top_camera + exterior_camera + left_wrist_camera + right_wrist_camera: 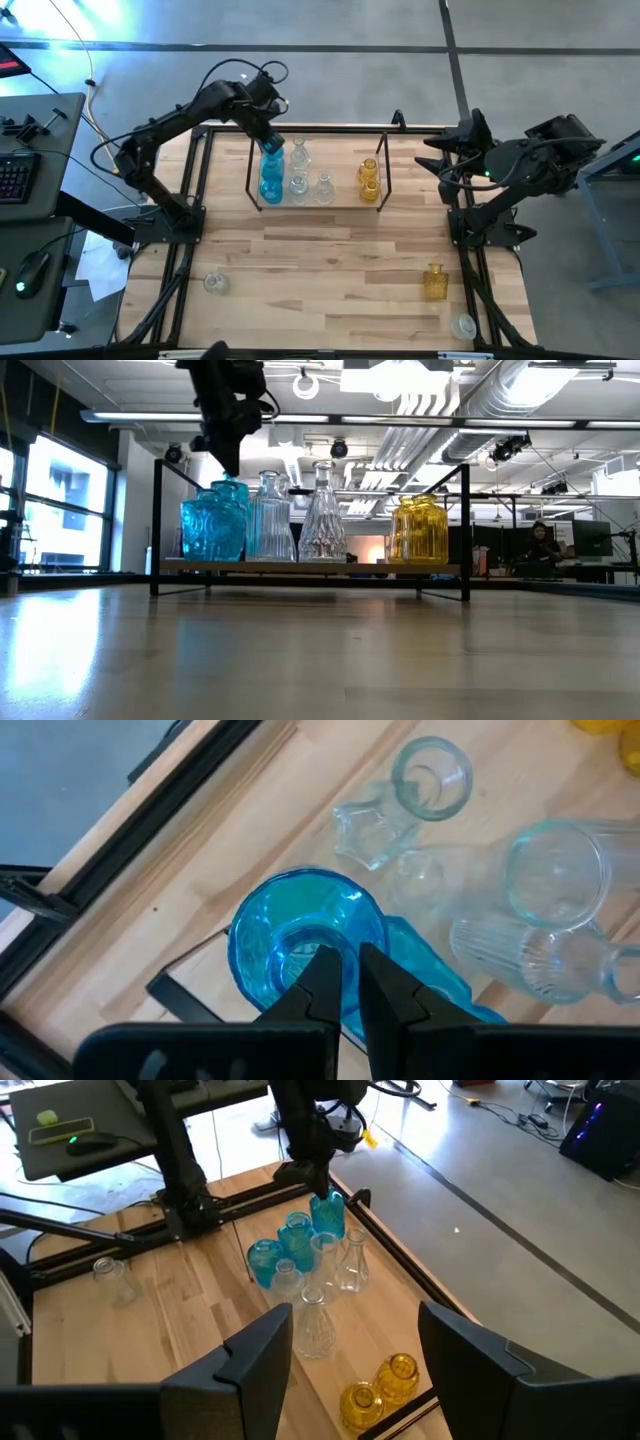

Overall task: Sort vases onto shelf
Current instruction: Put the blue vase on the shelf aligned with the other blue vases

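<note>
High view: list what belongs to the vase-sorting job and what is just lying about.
Job:
- shelf, with blue, clear and yellow vases on it
- blue vase under the shut left gripper
- yellow vase on the table
- clear vases near the table's front corners
- right gripper, open, waiting

Lying about:
- keyboard
- mouse

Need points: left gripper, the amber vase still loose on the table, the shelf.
left gripper (348, 982), left wrist view, between its shut fingertips at a blue vase's mouth
amber vase (435, 282), high view, body
shelf (300, 568), low view, front edge of its wood floor
</note>
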